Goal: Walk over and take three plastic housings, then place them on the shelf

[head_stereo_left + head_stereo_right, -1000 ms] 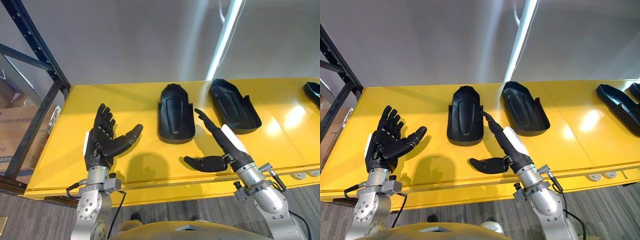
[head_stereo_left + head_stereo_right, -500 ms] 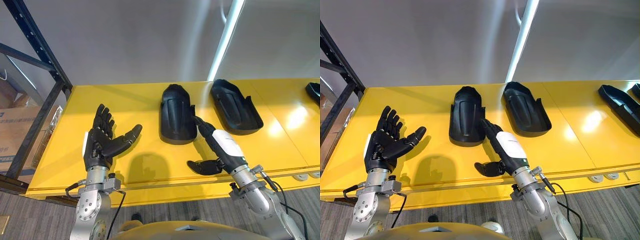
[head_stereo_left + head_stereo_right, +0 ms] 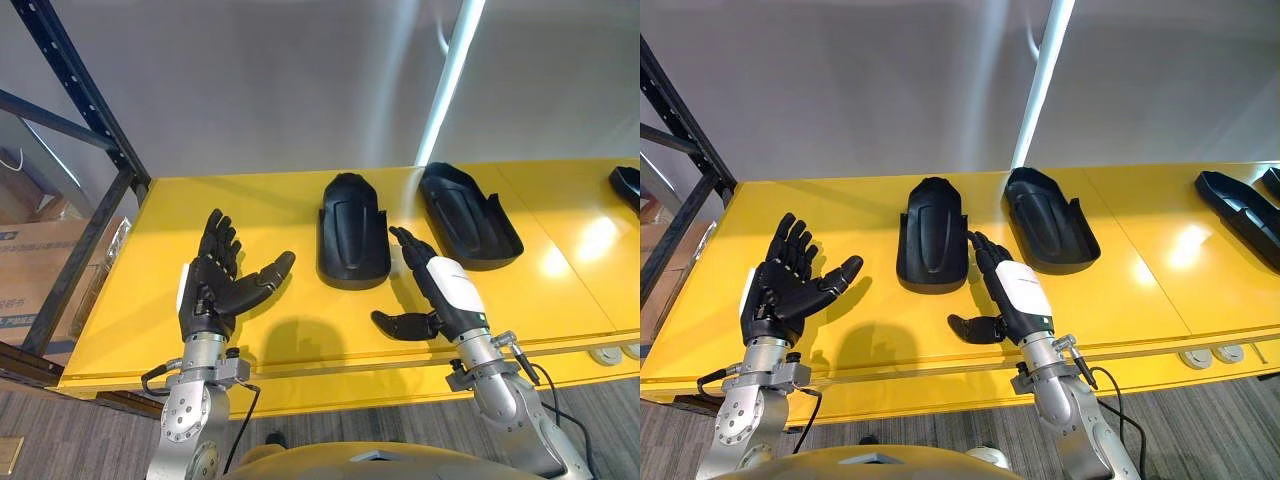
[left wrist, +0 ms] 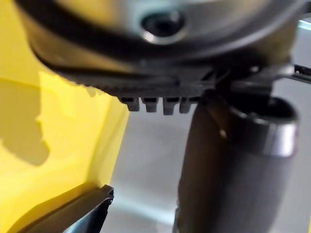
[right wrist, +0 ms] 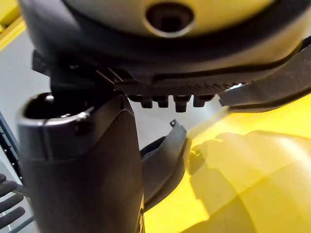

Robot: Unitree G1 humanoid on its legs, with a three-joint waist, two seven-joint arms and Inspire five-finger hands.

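Note:
Two black plastic housings lie on the yellow shelf point(image 3: 260, 200): one in the middle point(image 3: 352, 230), another point(image 3: 468, 213) behind and to its right. A third housing point(image 3: 1243, 205) lies near the shelf's right end. My right hand point(image 3: 440, 295) hovers open, fingers straight, just right of the middle housing's near end, thumb stretched toward the left; its wrist view shows that housing's edge point(image 5: 165, 165) past the thumb. My left hand point(image 3: 212, 285) is open with spread fingers over the shelf's left part, holding nothing.
A dark metal rack upright point(image 3: 80, 100) and crossbar stand at the left end of the shelf. Cardboard boxes point(image 3: 25, 270) sit below on the left. A grey wall with a bright light strip point(image 3: 450, 80) rises behind the shelf.
My right hand has drawn slightly back from the middle housing and turned its white back upward. The left hand has shifted a little to the right.

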